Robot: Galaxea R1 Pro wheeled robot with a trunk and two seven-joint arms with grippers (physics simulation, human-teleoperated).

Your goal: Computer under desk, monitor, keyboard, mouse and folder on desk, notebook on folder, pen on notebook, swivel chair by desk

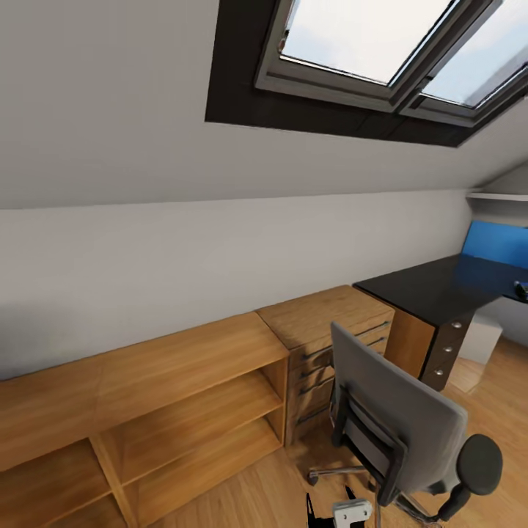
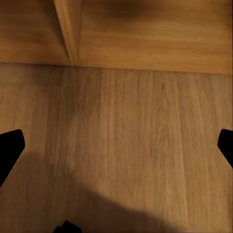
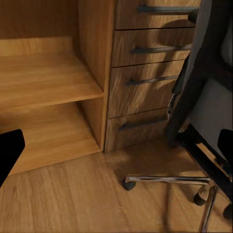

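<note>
The grey swivel chair (image 1: 400, 422) stands at the lower right of the head view with its back to me, so its seat and any folder on it are hidden. Its chrome base (image 3: 165, 180) and a caster show close in the right wrist view. The black-topped desk (image 1: 433, 290) is beyond it at the right, and its black drawer unit (image 1: 444, 352) faces the chair. My left gripper (image 2: 116, 150) is open over bare wooden floor. My right gripper (image 3: 116, 150) is open, facing the chair base and wooden drawers. Monitor, keyboard, mouse, notebook, pen and computer are out of view.
A low wooden open shelf (image 1: 183, 396) and a wooden drawer cabinet (image 1: 330, 341) line the wall left of the desk. A blue panel (image 1: 499, 242) runs along the wall behind the desk. A white block (image 1: 480, 339) stands under the desk. A skylight (image 1: 367, 37) is overhead.
</note>
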